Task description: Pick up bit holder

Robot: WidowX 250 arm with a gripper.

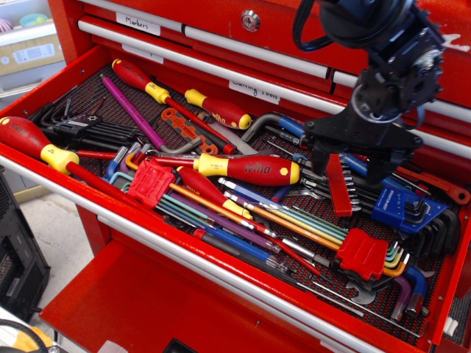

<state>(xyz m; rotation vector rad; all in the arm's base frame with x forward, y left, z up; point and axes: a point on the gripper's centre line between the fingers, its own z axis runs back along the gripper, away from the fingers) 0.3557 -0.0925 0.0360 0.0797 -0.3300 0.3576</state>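
My claw (351, 165), spread wide, hangs over the top end of the bit holder (339, 188), whose long axis runs 12 to 6 o'clock.

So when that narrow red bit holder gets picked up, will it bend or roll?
The bit holder looks like a straight plastic bar, so probably stiff. Its flat shape shouldn't roll. It lies on hex keys, so it may rock when the open end effector closes.
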